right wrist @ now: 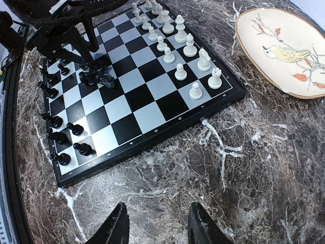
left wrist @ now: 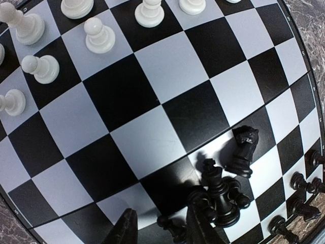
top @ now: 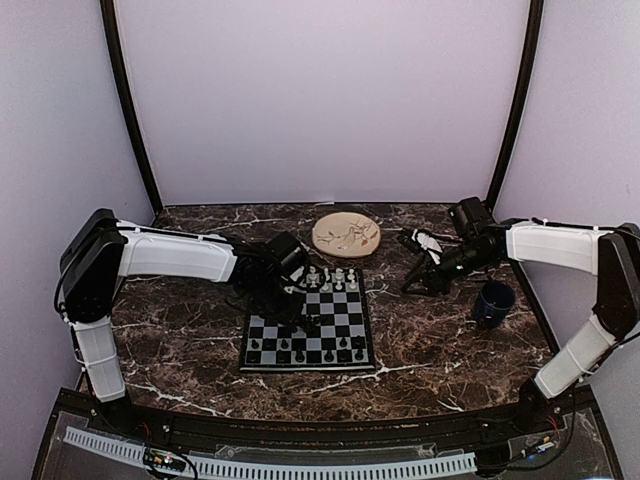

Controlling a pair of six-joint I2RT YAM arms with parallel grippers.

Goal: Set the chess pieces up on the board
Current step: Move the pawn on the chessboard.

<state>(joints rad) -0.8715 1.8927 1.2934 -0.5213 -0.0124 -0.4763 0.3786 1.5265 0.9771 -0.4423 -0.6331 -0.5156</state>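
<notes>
While left arm reaches across the board [top: 340, 318]: left gripper [left wrist: 160, 230] hangs low over clustered black pieces [left wrist: 221, 198] near its middle
Left jaws: parted, clamping nothing
Right gripper [right wrist: 160, 226]: above bare table [right wrist: 254, 178], off board's right edge; jaws part open, empty
Board: table centre, white pieces [right wrist: 190, 48] on far rows
Room: plate [top: 346, 235] off far edge, mug [top: 493, 302] beside right arm

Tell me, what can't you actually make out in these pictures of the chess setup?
Top external view: the chess pieces are too small to name; the left gripper covers part of the board.
Left wrist view: black pieces bunch beside its fingers, dark on dark; contact unclear.
Right wrist view: the left arm hides the board's far corner; the frame edge cuts off the plate.
</notes>
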